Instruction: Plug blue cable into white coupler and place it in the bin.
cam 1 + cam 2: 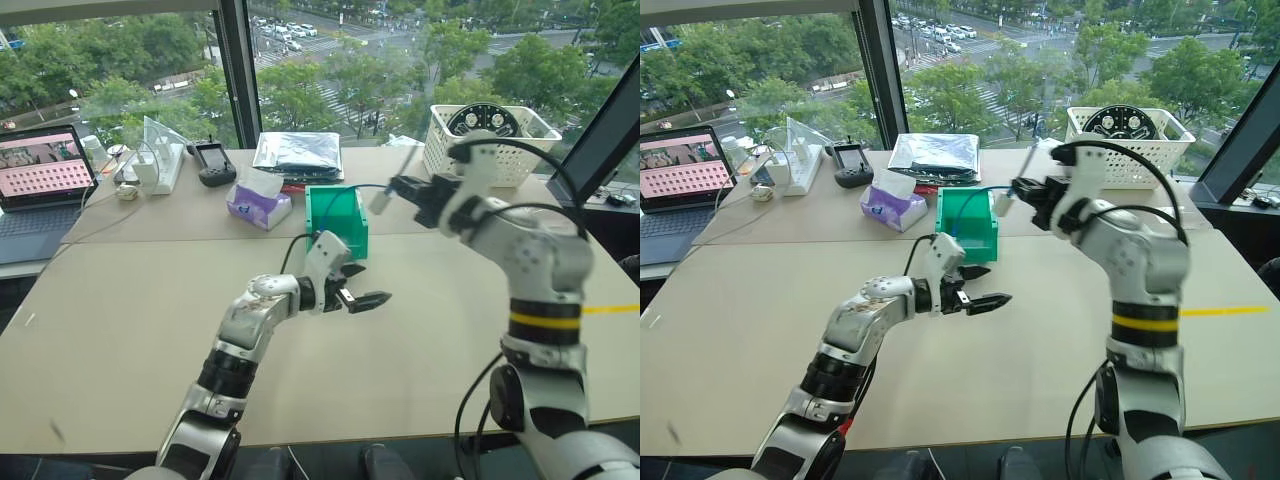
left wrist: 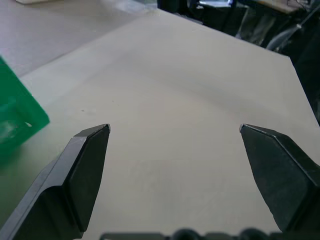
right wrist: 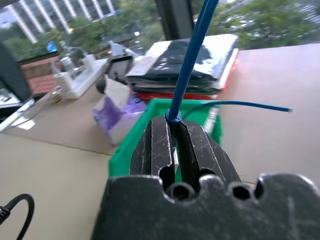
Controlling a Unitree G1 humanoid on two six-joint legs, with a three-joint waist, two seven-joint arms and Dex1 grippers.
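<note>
The white coupler can be seen: it is the pale, blurred piece (image 1: 381, 201) beside the right gripper (image 1: 1020, 192). The blue cable (image 3: 192, 47) is cut off by the picture's edge in the right wrist view. The bin (image 2: 15, 125) is cut off by the edge in the left wrist view.

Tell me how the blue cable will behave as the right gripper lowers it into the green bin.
The blue cable, pinched by the right gripper, looks thin and springy, arcing rather than hanging limp, so its free end may catch the bin rim. It is probably very light and may spring out.
</note>
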